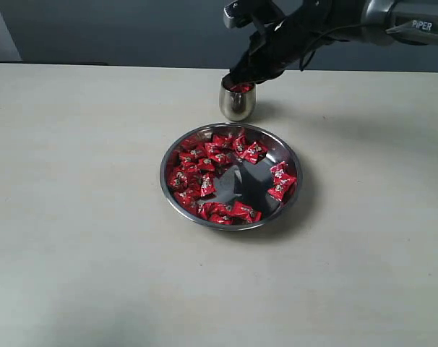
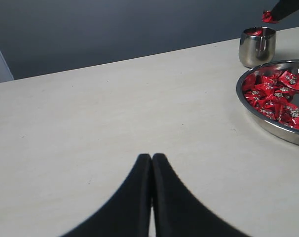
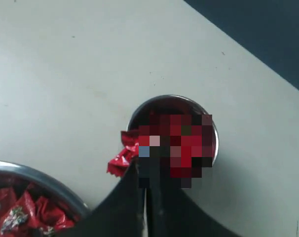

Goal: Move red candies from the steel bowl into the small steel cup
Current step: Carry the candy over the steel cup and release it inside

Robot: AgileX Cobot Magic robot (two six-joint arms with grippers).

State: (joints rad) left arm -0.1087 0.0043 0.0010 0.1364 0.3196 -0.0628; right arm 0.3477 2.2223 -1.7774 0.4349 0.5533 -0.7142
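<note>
The steel bowl (image 1: 295, 168) sits mid-table with many red candies (image 1: 212, 155) in it, mostly along its far and left sides. Behind it stands the small steel cup (image 1: 237, 103), with red candies (image 1: 241, 88) showing at its mouth. My right gripper (image 1: 239, 78) hangs just above the cup's rim, shut on a red candy (image 3: 121, 156) whose twisted end sticks out beside the fingers. The cup (image 3: 139, 108) lies right under that gripper in the right wrist view. My left gripper (image 2: 151, 157) is shut and empty, well above bare table far left of the bowl (image 2: 268, 123).
The table (image 1: 74, 217) is a pale, plain surface with a dark wall behind its far edge. The right arm (image 1: 392, 18) reaches in from the upper right above the cup.
</note>
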